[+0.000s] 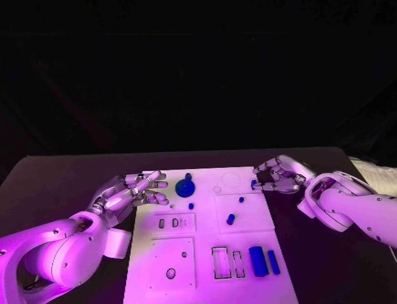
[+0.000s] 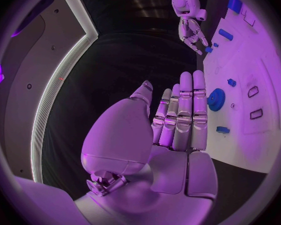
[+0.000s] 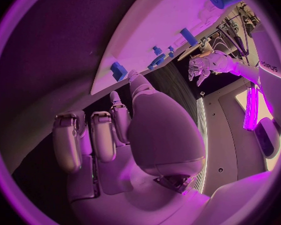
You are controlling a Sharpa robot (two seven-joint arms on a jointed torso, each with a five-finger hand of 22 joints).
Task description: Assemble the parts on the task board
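Both hands poised at the board's far end.
Left hand (image 1: 130, 193) empty, fingers apart beside the blue gear (image 1: 185, 187); right hand (image 1: 280, 175) reaches a small blue part (image 1: 254, 184) at the task board (image 1: 253, 225) edge, grasp unclear.

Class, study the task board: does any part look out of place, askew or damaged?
Nothing looks damaged or spilled. One small blue part sits at the board's far right edge, close by the right hand's fingertips, apart from the rest. The gear and two bars lie squarely on the board.
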